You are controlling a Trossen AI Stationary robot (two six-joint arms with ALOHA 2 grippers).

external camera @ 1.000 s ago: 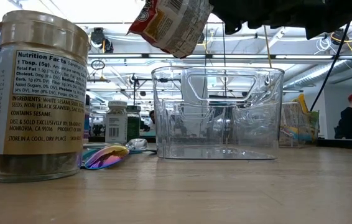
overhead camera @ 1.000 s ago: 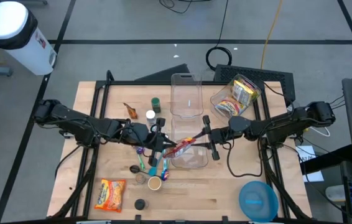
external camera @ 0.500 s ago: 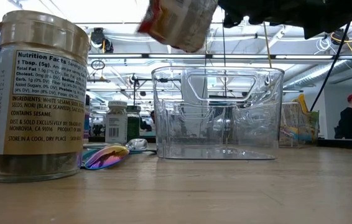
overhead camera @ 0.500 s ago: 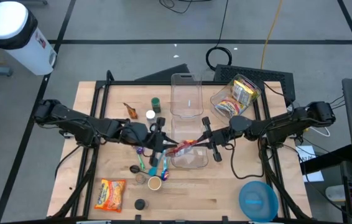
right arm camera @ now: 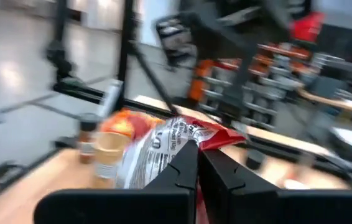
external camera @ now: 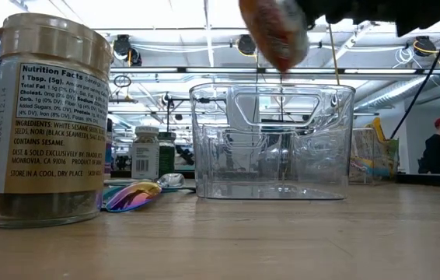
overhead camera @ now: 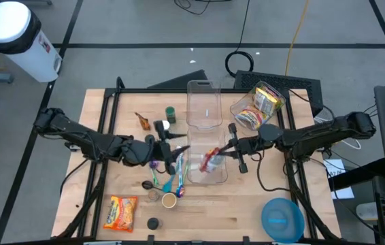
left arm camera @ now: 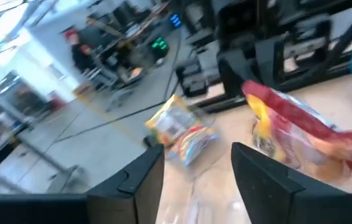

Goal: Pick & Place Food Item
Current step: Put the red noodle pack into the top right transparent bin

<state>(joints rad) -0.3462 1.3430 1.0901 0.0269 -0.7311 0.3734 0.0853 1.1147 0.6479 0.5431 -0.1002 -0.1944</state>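
We note the red and white crinkled snack packet (overhead camera: 211, 160) is no longer stretched between both grippers: a second ago the two held it together over the near clear plastic bin (overhead camera: 207, 178). Now the left gripper (overhead camera: 177, 151) has let go, its fingers (left arm camera: 140, 180) parted, and it has drawn back leftward, clear of the bin. The right gripper (overhead camera: 228, 150) alone pinches the packet, clamped tight. In the low view the packet (external camera: 277, 31) has swung rightward and hangs above the bin's middle.
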